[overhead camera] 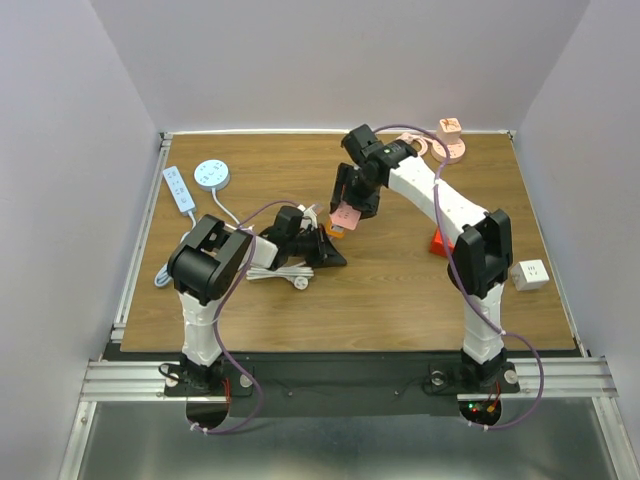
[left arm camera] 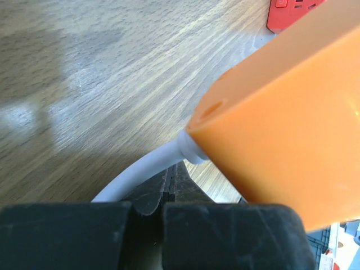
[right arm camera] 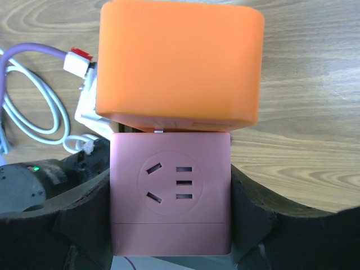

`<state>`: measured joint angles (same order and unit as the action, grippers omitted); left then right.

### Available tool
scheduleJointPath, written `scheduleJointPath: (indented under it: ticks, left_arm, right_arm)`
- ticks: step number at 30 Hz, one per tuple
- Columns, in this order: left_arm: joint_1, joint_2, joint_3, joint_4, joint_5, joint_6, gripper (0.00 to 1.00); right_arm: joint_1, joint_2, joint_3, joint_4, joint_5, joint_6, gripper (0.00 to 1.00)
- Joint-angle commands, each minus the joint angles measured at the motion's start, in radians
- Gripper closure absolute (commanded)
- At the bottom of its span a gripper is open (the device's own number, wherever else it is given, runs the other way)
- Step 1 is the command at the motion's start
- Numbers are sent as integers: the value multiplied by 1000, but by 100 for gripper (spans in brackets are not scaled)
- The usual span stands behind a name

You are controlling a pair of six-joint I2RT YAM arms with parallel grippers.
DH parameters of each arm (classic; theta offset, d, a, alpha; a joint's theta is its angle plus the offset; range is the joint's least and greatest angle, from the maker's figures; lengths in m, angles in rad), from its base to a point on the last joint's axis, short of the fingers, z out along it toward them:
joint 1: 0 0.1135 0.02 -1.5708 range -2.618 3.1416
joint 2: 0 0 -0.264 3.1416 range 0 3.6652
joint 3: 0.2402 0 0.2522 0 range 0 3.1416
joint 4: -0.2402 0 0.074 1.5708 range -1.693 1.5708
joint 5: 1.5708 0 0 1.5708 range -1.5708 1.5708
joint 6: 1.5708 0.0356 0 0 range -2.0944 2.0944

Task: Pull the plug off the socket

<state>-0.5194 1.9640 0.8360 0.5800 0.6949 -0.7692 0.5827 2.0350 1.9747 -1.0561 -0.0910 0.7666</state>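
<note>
Step in hand: separation has not begun. The pink block (right arm camera: 170, 191) and the orange block (right arm camera: 177, 62) sit face to face, touching along one side, raised a little above the table (left arm camera: 112, 67) near its middle. The joint between them is hidden, so the pictures do not show which block carries the pins. The pink block shows an outlet face, and a white cable (left arm camera: 163, 160) enters the orange block.

Tool state:
- Right gripper (right arm camera: 170, 185): pinching the pink block by two opposite sides, one finger (right arm camera: 84, 197) on each.
- Left gripper (left arm camera: 163, 185): fingers pressed together, with only a thin seam between them. The cable runs across their tips just beside the orange block. Whether the cable is actually caught cannot be told.

Next move, as a judgement: the two blocks need to be drawn straight apart along the line of the pins. This calls for a firm hold on the orange side. A pull on the cable alone risks slipping or straining the cable at its entry.

Markings: no brand or lettering is readable on either block. The pink face bears one three-slot outlet pattern and paired slots beside it. A red item (left arm camera: 292, 11) lies farther off, and its markings are too small to read.
</note>
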Motion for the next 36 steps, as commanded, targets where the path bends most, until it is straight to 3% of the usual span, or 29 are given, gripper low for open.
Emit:
scheduleJointPath:
  ticks: [1, 10, 18, 21, 23, 26, 28, 31, 32, 33, 36]
  left_arm:
    - [5, 29, -43, -203, -164, 67, 100]
    - [1, -332, 52, -333, -150, 70, 100]
    - [-2, -245, 138, -393, -141, 111, 100]
    - [-2, -194, 153, -391, -144, 125, 100]
    - [-2, -160, 158, -387, -141, 130, 100]
    - [-2, -116, 167, -384, -146, 142, 100]
    - [-2, -85, 175, -382, -149, 148, 100]
    - [-1, -54, 179, -379, -161, 160, 100]
    - [-1, -31, 179, -379, -161, 163, 100]
    - [1, -19, 181, -379, -161, 166, 100]
    - [2, 19, 169, -373, -169, 174, 100]
  right_arm:
    - [-7, -42, -30, 2, -47, -16, 100]
    - [-107, 72, -85, 15, -242, -96, 100]
    - [-122, 229, -31, 11, -374, -184, 97]
    - [-121, 252, -20, 11, -346, -184, 78]
    - [-121, 255, -10, 11, -342, -182, 58]
    - [-121, 263, 16, 10, -328, -184, 41]
    - [-123, 268, 30, 8, -328, -187, 36]
    - [-121, 271, 38, 5, -334, -193, 22]
    - [-121, 274, 44, 4, -334, -196, 7]
    - [-122, 274, 49, -1, -335, -202, 0]
    - [-123, 274, 64, -10, -326, -211, 0]
